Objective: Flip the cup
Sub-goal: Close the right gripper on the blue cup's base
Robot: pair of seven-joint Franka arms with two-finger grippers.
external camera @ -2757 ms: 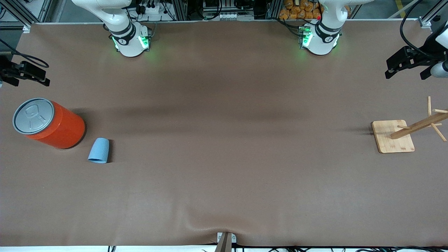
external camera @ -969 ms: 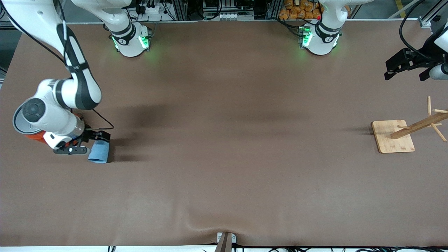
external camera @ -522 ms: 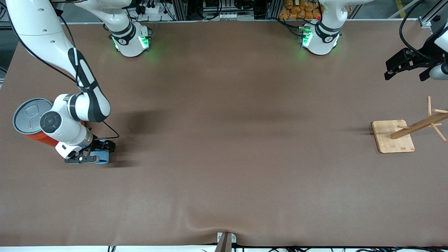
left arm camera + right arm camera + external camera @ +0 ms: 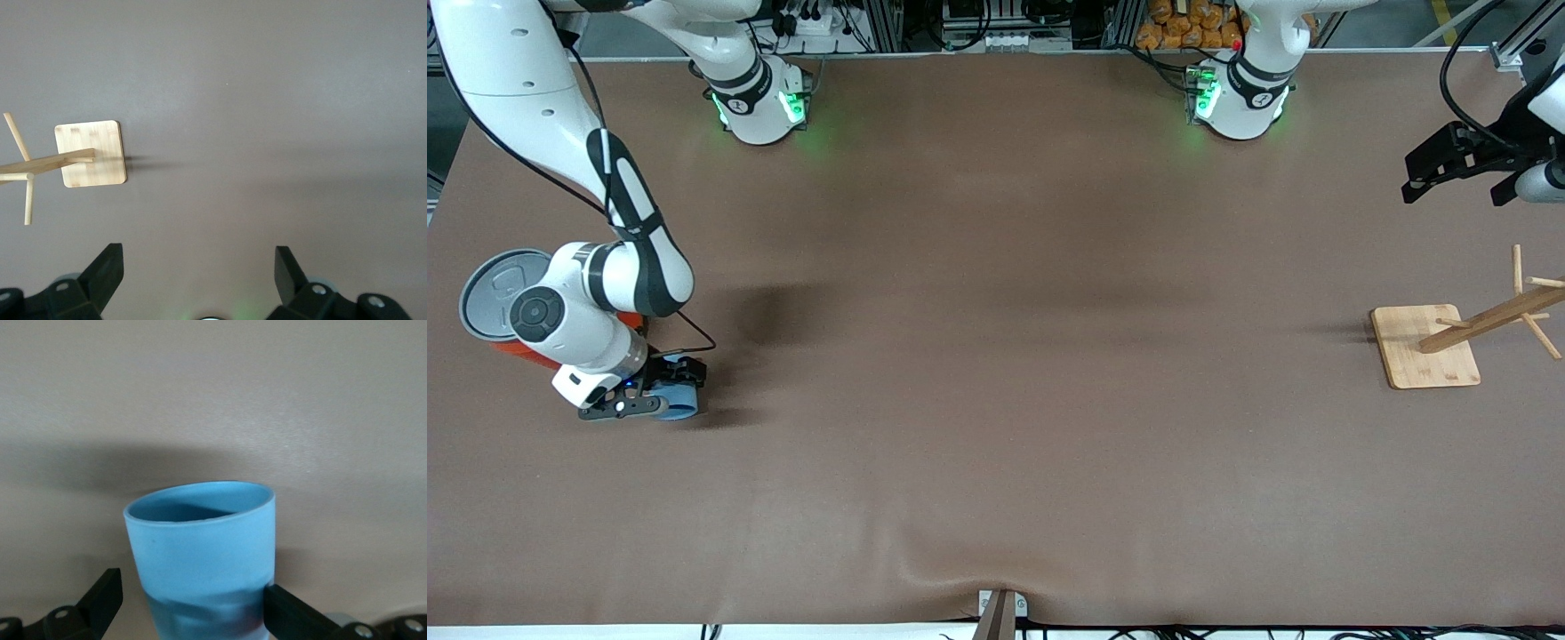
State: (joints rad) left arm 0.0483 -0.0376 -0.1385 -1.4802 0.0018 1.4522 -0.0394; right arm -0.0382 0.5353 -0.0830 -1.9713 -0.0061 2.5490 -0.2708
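Cup (image 4: 203, 557) lies on its side on the table beside the orange can (image 4: 511, 351), between my right gripper's (image 4: 660, 388) spread fingers, rim aimed 12 o'clock from my wrist; left gripper (image 4: 1458, 164) waits open, far off.

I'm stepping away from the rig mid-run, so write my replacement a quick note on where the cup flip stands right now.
Right claw: down at the table by the orange can, fingers either side of the cup. One finger touches the cup wall, the other shows a gap, so a firm grip is not confirmed.
Left claw: open, holding nothing, waiting above the wooden rack at its end of the table.
Done: right arm has reached the cup.
Left: close on it, lift, turn it over, set it down.
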